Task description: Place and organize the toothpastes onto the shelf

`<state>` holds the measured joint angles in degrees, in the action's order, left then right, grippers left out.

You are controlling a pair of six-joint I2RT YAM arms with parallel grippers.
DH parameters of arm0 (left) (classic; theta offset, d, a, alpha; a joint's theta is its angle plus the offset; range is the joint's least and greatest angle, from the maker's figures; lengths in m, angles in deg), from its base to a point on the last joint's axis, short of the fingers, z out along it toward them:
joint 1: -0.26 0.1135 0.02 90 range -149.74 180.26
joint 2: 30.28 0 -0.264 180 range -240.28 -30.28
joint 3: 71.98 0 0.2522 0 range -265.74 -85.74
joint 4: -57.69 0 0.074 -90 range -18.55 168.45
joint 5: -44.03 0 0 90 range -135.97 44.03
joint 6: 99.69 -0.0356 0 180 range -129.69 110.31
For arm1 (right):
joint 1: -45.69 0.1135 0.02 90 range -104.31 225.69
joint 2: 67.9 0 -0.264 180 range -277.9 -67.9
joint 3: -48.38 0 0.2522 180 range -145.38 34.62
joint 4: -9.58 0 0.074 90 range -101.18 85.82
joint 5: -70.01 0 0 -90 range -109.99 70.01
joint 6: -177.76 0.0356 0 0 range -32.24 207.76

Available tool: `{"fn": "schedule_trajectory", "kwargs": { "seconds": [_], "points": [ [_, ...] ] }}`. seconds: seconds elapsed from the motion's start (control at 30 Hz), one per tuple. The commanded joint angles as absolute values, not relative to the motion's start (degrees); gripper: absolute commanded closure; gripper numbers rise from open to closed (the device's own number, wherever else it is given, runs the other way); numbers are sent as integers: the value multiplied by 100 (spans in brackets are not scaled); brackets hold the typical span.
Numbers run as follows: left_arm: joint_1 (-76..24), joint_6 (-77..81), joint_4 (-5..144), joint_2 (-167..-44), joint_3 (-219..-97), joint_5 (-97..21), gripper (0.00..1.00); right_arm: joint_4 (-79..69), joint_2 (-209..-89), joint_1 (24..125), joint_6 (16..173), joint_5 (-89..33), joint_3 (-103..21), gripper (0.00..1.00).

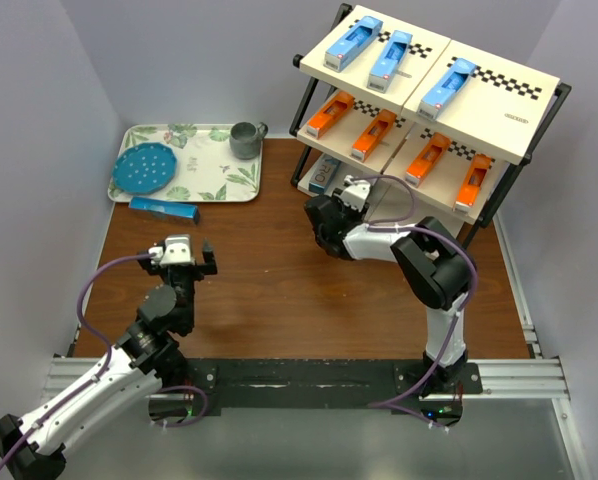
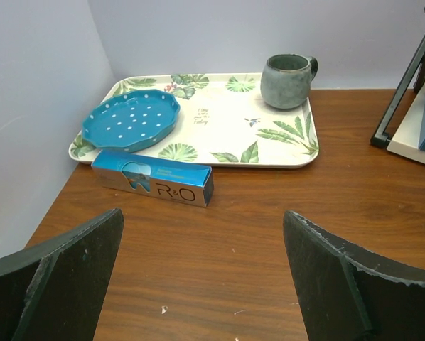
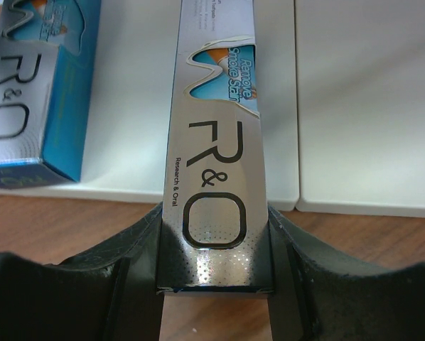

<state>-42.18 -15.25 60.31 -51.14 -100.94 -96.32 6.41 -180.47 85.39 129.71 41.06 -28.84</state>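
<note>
The shelf [image 1: 484, 112] stands at the back right, with three light blue toothpastes [image 1: 389, 57] on its top board and several orange ones [image 1: 374, 134] on the middle board. A grey-and-teal toothpaste [image 1: 324, 172] lies on the bottom board. My right gripper [image 1: 353, 192] reaches to that bottom board, shut on another grey "R&O" toothpaste [image 3: 214, 177]. That box's far end is over the cream board [image 3: 354, 106], beside the lying box [image 3: 28, 92]. One more toothpaste [image 2: 153, 177] lies on the table in front of the tray. My left gripper [image 2: 205, 284] hovers open, well short of it.
A leaf-patterned tray [image 2: 219, 114] at the back left holds a blue dotted plate [image 2: 131, 119] and a grey mug [image 2: 287, 79]. The shelf's black leg [image 2: 404, 85] stands to the right of the tray. Grey walls close in the left and back sides.
</note>
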Motion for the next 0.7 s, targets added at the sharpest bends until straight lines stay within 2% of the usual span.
{"fn": "schedule_trajectory", "kwargs": {
  "seconds": [0.0, 0.13, 0.27, 0.57, 0.67],
  "points": [
    [-4193, -1487, 5774, -5190, -10059, -9598, 0, 12, -18128, 8427, 13557, 4399, -3331, 46],
    [-4193, -1496, 5774, -5208, -10068, -9607, 0, -93, -18084, 8410, 13645, 4399, -3314, 29],
    [-4193, -1505, 5765, -5208, -10059, -9598, 0, -339, -17909, 8410, 13733, 4268, -3235, 18],
    [-4193, -1522, 5730, -5296, -10068, -9537, 0, -23, -17206, 8559, 12961, 3408, -2787, 2],
    [-4193, -1522, 5721, -5287, -10068, -9528, 0, -137, -16916, 8743, 12776, 3318, -2638, 1]
  ]
}}
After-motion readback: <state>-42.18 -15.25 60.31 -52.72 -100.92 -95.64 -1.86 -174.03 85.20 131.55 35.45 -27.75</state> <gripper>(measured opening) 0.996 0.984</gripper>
